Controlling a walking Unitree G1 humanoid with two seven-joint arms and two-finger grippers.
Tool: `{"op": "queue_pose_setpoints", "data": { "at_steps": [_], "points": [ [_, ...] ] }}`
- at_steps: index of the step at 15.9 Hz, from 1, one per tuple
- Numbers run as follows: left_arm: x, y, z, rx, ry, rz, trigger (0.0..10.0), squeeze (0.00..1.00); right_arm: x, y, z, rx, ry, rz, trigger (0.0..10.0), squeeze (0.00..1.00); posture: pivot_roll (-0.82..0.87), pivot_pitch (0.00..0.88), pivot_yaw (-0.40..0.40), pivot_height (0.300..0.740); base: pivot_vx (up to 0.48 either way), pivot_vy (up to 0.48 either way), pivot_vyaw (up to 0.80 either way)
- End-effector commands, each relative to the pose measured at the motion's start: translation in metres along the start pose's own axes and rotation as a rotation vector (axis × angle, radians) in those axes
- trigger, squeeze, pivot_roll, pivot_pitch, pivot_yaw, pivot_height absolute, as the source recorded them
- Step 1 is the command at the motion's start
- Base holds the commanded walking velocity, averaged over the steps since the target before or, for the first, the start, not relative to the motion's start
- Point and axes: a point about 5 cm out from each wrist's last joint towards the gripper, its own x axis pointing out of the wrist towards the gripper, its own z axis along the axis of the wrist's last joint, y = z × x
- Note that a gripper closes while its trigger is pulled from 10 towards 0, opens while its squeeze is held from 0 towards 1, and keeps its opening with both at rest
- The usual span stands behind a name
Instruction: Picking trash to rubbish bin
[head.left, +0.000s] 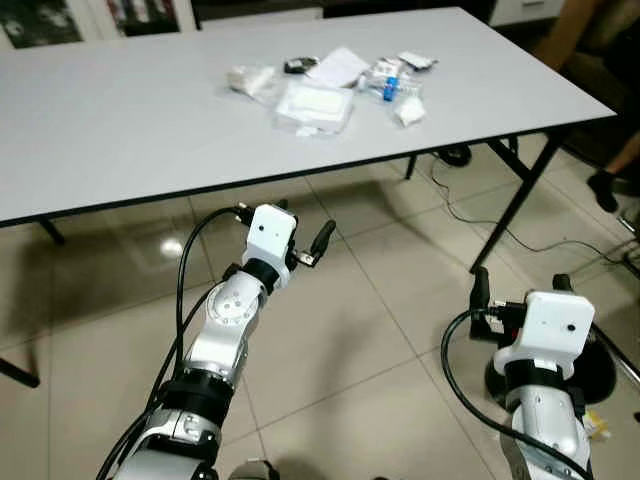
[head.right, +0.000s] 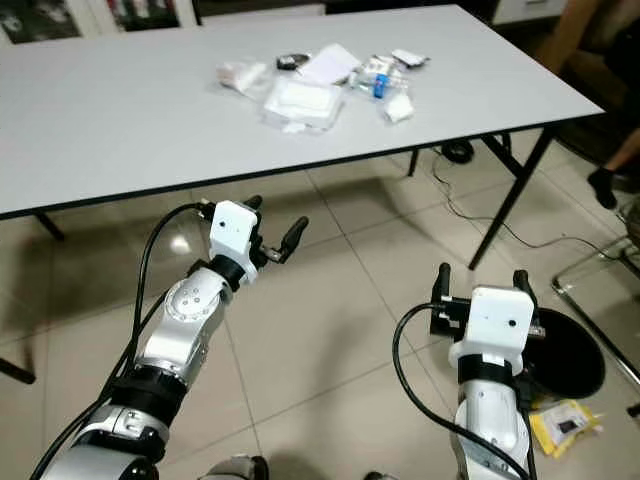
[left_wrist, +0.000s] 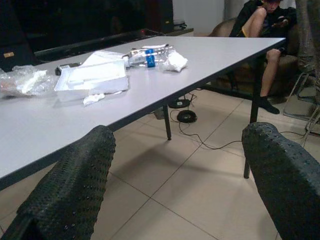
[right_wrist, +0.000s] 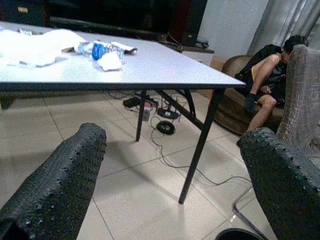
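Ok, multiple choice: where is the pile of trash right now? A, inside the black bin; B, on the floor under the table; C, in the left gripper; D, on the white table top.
D: the trash pile lies on the white table, while the left gripper and right gripper are both open, empty and in front of the table.
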Motion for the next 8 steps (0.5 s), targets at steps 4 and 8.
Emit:
{"op": "queue_pose_setpoints", "data": {
  "at_steps": [4,8],
  "points": [
    [0.0064,-0.006,0.0075,-0.027,-0.013,-0.044,10.0,0.0,0.0015,-0.0002,0.0004,-0.008,0.004,-0.013,10.0,0.0,0.04,0.078,0.006,0.74,0.0,0.0,0.0],
    [0.0067,-0.0065,0.0069,-0.034,-0.007,-0.049,10.0,0.0,0.0013,-0.0007,0.0007,-0.007,0.003,-0.017,10.0,0.0,0.04,0.078,0.006,0.74,0.252,0.0,0.0]
  ]
}}
